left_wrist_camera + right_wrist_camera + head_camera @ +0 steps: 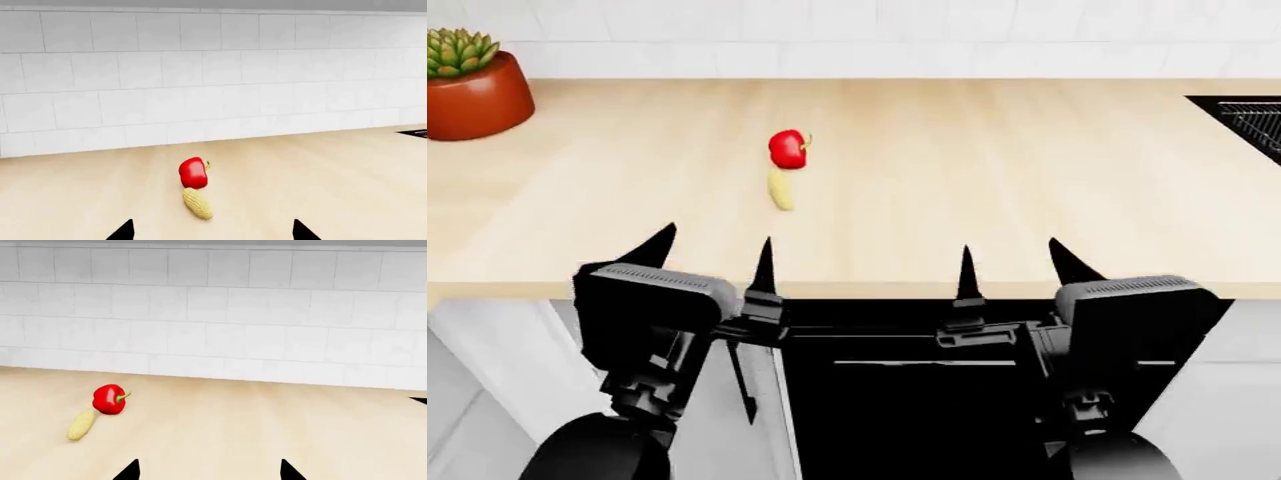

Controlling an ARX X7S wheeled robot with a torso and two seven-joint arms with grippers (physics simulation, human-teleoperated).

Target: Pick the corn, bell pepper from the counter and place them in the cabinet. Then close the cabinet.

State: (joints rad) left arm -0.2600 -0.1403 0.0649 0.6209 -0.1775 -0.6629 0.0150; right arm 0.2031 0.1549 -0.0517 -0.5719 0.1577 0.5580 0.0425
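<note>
The red bell pepper (787, 148) lies on the beige counter (961, 180), with the pale-yellow corn (781, 189) touching it on the near side. Both show in the left wrist view, pepper (193, 172) and corn (197, 203), and in the right wrist view, pepper (109, 399) and corn (81, 425). My left gripper (710, 250) is open and empty at the counter's front edge, short of the corn. My right gripper (1014, 260) is open and empty, further right at the same edge. White cabinet fronts are in view below the counter.
A red-orange plant pot (474, 85) with a succulent stands at the back left. A dark sink or rack (1244, 120) sits at the far right. A white tiled wall (200, 75) backs the counter. A dark opening (908, 400) lies below the front edge.
</note>
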